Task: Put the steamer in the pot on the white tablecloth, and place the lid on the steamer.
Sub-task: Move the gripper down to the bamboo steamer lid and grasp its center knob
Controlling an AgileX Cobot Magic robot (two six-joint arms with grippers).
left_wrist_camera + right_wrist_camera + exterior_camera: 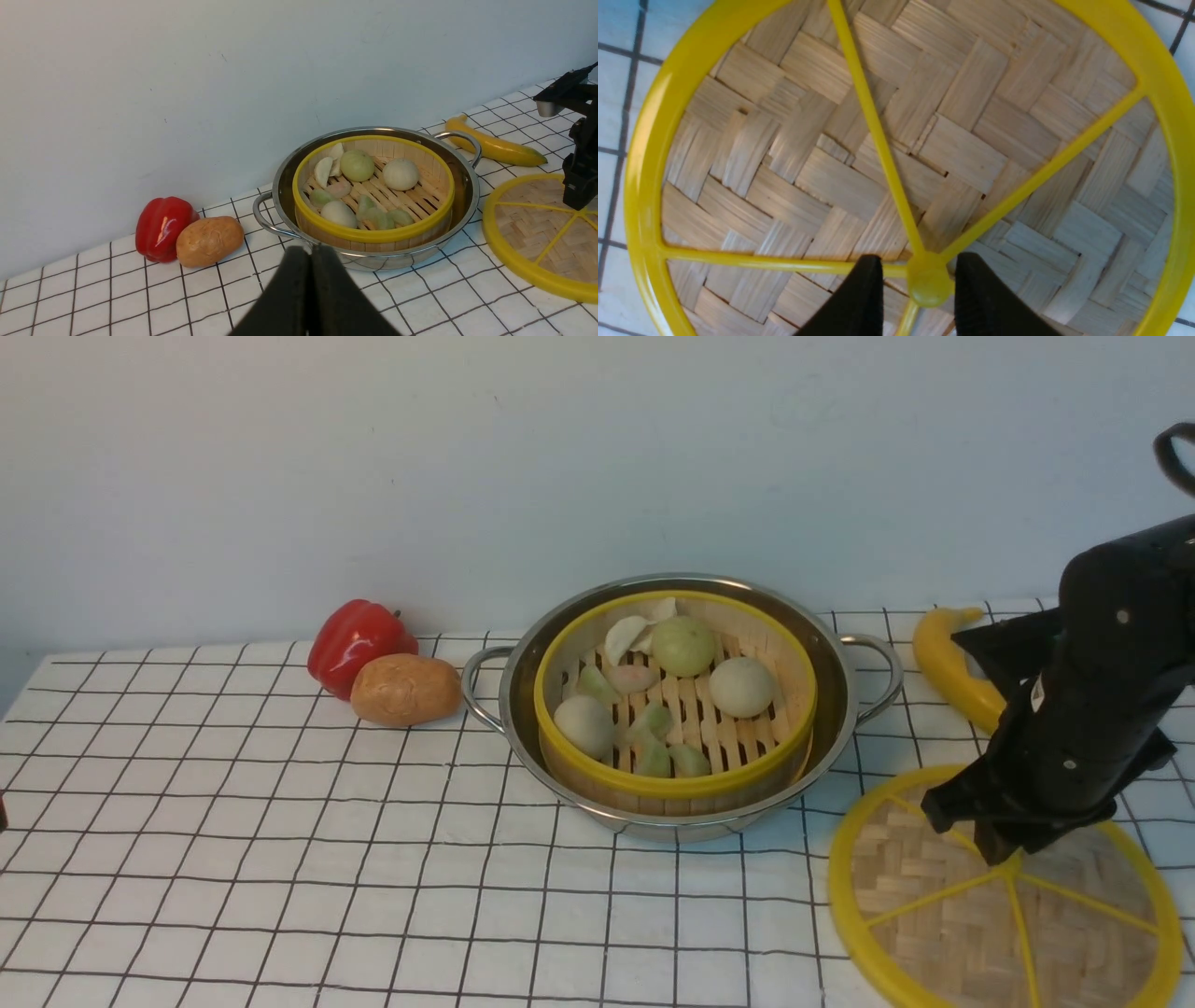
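While left hand presses together, spread right hand straddles hub of cropped lid.

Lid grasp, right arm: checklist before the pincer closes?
1. Steamer seated inside the pot: ok.
2. Lid lying flat on the white tablecloth, nothing on top: ok.
3. Right pincer open, one finger on each side of the hub: ok.
4. Fingers low enough to catch the hub: cannot tell.
5. Left pincer shut and short of the pot, off the lid's route: ok.
6. Banana behind the lid, not between lid and pot: ok.
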